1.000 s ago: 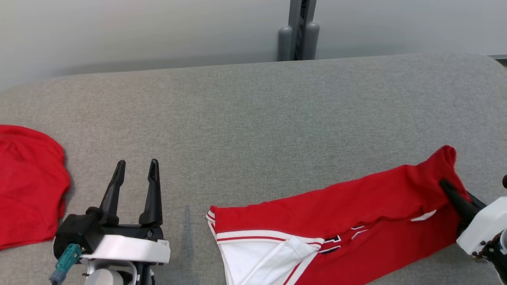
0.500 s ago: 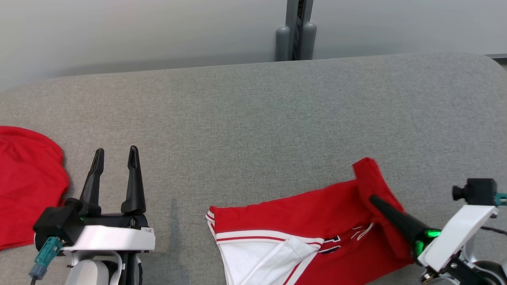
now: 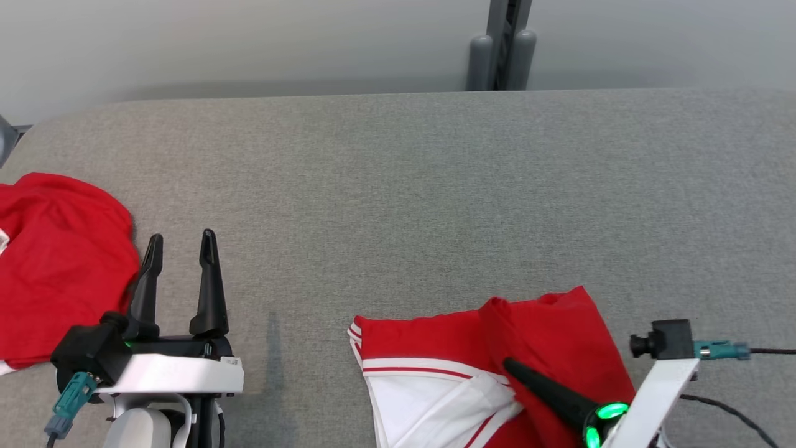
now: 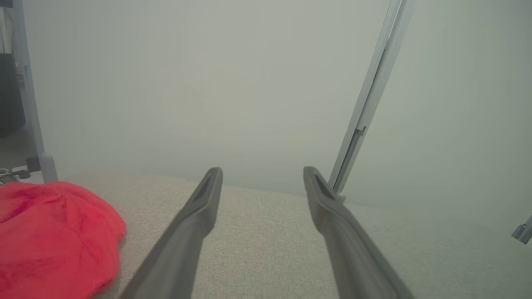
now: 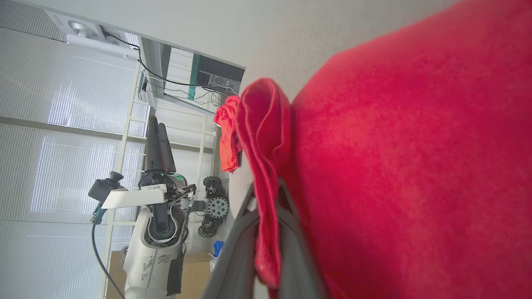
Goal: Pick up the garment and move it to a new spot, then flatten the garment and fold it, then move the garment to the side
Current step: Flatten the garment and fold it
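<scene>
- Nearest the robot, at the near edge of the bench (image 3: 398, 186), lies the garment (image 3: 547, 330). It is a red jersey with a white, red-striped panel showing on its left half. Its right end is turned over onto the rest as a thick red flap.
- The right pincer (image 3: 507, 364) is clamped together on that flap. In the right wrist view its fingers (image 5: 297, 249) pinch a rolled red edge of the garment between them. Gripping the edge lets the whole end be carried across the body of the garment, so I judge the fold to be the step in hand, with the move to the side not yet done.
- The flap looks bunched rather than pressed flat. Letting go calls for the edge to be laid square to the striped hem, or the fold may slump open.
- To the left of the garment and well apart from it, the left pincer (image 3: 181, 239) hangs over the bench with its fingers apart and nothing between them. It points away from the robot. It seems parked out of the way of the fold, yet near enough to pin down the garment's left side if needed.
- Farther left of the garment, a crumpled red cloth (image 3: 62, 249) sits at the end of the bench. It is not touching the garment and looks set aside.
- Beyond the garment the grey top of the bench runs on, leaving room to shift the folded piece.
- Farthest off, behind the garment, a grey post (image 3: 502, 56) stands against a pale wall (image 3: 249, 43).
</scene>
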Available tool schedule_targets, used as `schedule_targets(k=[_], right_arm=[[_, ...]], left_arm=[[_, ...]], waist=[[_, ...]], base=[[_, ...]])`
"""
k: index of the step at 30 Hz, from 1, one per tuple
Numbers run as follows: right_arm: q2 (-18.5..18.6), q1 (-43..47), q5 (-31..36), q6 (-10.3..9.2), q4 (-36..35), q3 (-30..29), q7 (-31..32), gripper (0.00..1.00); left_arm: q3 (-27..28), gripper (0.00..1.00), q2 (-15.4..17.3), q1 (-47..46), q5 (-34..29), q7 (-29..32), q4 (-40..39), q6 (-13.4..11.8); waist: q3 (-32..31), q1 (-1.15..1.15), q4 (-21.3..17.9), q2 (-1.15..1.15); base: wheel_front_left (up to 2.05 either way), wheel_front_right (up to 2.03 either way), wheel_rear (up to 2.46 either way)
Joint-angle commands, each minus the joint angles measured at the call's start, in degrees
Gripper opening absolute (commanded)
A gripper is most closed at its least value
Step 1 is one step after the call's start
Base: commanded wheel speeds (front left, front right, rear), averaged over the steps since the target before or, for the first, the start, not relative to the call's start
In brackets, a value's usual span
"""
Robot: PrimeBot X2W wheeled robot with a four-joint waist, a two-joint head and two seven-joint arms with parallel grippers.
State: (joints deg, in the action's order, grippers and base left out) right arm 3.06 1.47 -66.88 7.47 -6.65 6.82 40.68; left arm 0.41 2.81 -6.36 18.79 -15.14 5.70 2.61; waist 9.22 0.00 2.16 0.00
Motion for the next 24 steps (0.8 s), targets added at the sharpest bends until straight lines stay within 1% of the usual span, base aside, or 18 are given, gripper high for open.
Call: schedule_targets(k=[1, 6, 10, 11, 13, 20, 22, 23, 24], right_arm=[[-0.1, 0.2, -1.8, 0.05, 0.4, 1.1, -0.6, 0.0], [0.0, -0.7, -6.2, 0.05, 2.7, 6.3, -4.6, 0.0], [0.0, -2.0, -7.8, 0.05, 4.9, 10.0, -7.1, 0.0], [0.0, -2.7, -7.9, 0.05, 6.1, 11.6, -8.0, 0.0], [0.0, -3.6, -6.9, 0.05, 7.8, 12.9, -8.6, 0.0], [0.0, -6.1, -6.6, 0.06, 12.9, 15.2, -10.8, 0.0], [0.0, -7.3, -5.5, 0.08, 13.9, 15.6, -11.3, 0.48], [0.0, -7.2, -5.8, 0.08, 14.5, 15.8, -11.3, 1.0], [0.0, -7.2, -6.6, 0.08, 14.9, 16.2, -10.8, 1.0]], left_arm=[[-0.1, 1.0, 0.2, -0.8, 0.6, 0.0, 0.1, -0.2], [-0.4, 1.0, 0.2, -1.0, 1.1, 0.0, 0.3, -0.5], [-0.6, 1.0, 0.2, -1.0, 1.6, 0.0, 0.5, -0.6], [-0.7, 1.0, 0.2, -1.1, 1.9, 0.0, 0.7, -0.7], [-0.9, 1.0, 0.2, -1.0, 2.1, 0.0, 0.8, -0.8], [-1.3, 1.0, 0.2, -1.2, 2.6, 0.0, 0.9, -1.1], [-1.5, 1.0, 0.2, -1.3, 2.8, 0.0, 1.0, -1.1], [-1.5, 1.0, 0.2, -1.3, 2.8, 0.0, 1.1, -1.1], [-1.5, 1.0, 0.2, -1.3, 2.9, 0.0, 1.2, -1.1]], waist=[[0.2, 0.0, 0.7, 0.0], [0.6, 0.0, 2.4, 0.0], [0.8, 0.0, 3.5, 0.0], [0.9, 0.0, 4.0, 0.0], [1.0, 0.0, 4.5, 0.0], [1.6, 0.0, 5.8, 0.0], [1.7, 0.0, 6.0, 0.0], [1.7, 0.0, 6.1, 0.0], [1.7, 0.0, 6.2, 0.0]], base=[[0.0, 0.0, 0.0], [0.0, 0.0, 0.0], [0.0, 0.0, 0.0], [0.0, 0.0, 0.0], [0.0, 0.0, 0.0], [0.0, 0.0, 0.0], [0.0, 0.0, 0.0], [0.0, 0.0, 0.0], [0.0, 0.0, 0.0]])
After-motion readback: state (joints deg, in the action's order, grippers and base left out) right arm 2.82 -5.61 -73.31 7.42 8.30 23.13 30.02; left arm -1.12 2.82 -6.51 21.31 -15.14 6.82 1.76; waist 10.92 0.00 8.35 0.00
